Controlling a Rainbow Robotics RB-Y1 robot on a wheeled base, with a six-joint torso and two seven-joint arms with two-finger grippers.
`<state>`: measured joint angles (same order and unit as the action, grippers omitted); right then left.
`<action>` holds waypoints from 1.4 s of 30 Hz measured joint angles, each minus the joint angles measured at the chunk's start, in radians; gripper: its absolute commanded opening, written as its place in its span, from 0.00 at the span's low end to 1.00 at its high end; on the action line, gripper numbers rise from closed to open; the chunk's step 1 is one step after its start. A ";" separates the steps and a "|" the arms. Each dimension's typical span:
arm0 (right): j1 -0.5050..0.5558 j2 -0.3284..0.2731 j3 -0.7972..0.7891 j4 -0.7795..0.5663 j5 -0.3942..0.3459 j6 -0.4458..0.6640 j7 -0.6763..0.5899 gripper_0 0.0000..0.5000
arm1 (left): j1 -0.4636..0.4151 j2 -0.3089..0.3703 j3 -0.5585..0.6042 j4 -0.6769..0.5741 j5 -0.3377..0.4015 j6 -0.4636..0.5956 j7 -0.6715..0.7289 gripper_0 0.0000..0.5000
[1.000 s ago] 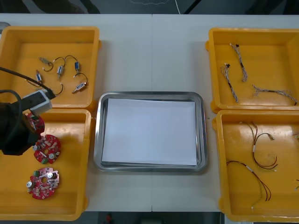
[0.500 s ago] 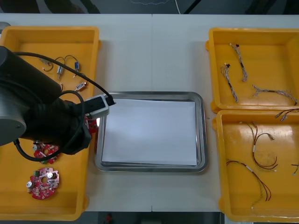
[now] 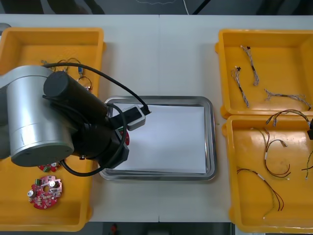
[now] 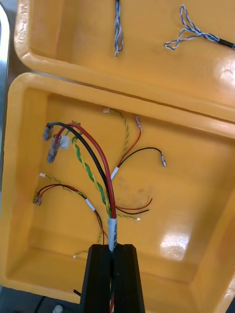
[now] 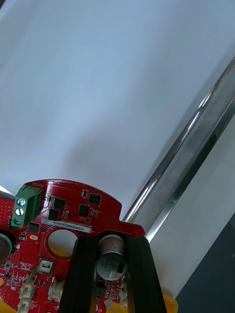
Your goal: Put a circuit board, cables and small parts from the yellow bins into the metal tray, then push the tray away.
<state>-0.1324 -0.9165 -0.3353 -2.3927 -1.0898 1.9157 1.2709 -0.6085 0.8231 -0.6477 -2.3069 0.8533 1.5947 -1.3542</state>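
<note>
Clamping a round red circuit board (image 5: 73, 205) by a silver capacitor on it, your left gripper (image 5: 112, 244) holds it over the metal tray (image 5: 186, 161) at its left rim, with the white lining (image 5: 98, 73) beyond. Whether the board touches the tray is hard to tell. Your right gripper (image 4: 111, 252) pinches a red, black and yellow-green cable bundle (image 4: 112, 230) above the near right yellow bin (image 4: 186, 195), with loose cables (image 4: 114, 172) on the bin's floor.

A pale desk (image 3: 161, 58) spans the frame, a thin seam (image 3: 159, 44) down its middle. Along the top edge, dark floor (image 3: 234, 6), crossed perhaps by a light cord (image 3: 185, 6).
</note>
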 measured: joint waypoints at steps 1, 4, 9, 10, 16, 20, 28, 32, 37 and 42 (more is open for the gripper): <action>0.000 0.000 0.001 0.000 0.000 0.000 0.016 0.00 | -0.002 -0.001 -0.017 0.015 -0.012 -0.021 0.000 0.00; 0.000 0.000 0.001 0.000 -0.001 0.000 0.029 0.00 | -0.004 -0.001 -0.072 0.049 -0.066 -0.067 0.000 0.00; -0.004 0.000 0.019 0.000 0.000 0.000 0.030 0.00 | -0.007 -0.001 -0.154 0.111 -0.101 -0.156 0.000 0.00; -0.005 0.000 0.022 0.000 0.000 0.000 0.030 0.00 | -0.007 -0.002 -0.164 0.121 -0.104 -0.166 0.000 0.00; -0.006 0.000 0.031 0.000 0.016 0.000 0.030 0.00 | -0.007 -0.005 -0.216 0.163 -0.149 -0.203 0.000 0.00; -0.006 0.000 0.031 0.000 0.017 0.000 0.030 0.00 | -0.007 -0.012 -0.238 0.170 -0.172 -0.209 0.000 0.01; -0.006 0.000 0.031 0.000 0.022 0.000 0.030 0.00 | -0.007 -0.025 -0.249 0.175 -0.174 -0.223 0.001 0.47; -0.006 0.000 0.031 0.000 0.023 0.000 0.031 0.00 | -0.007 -0.030 -0.249 0.176 -0.174 -0.226 0.001 0.88; -0.006 0.000 0.031 0.000 0.037 0.000 0.041 0.00 | -0.007 -0.031 -0.249 0.176 -0.174 -0.226 0.002 1.00; -0.006 0.000 0.031 0.000 0.037 0.000 0.041 0.00 | -0.007 -0.032 -0.249 0.176 -0.174 -0.226 0.010 1.00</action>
<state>-0.1389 -0.9169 -0.3044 -2.3927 -1.0523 1.9158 1.3123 -0.6158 0.7914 -0.8968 -2.1311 0.6795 1.3683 -1.3439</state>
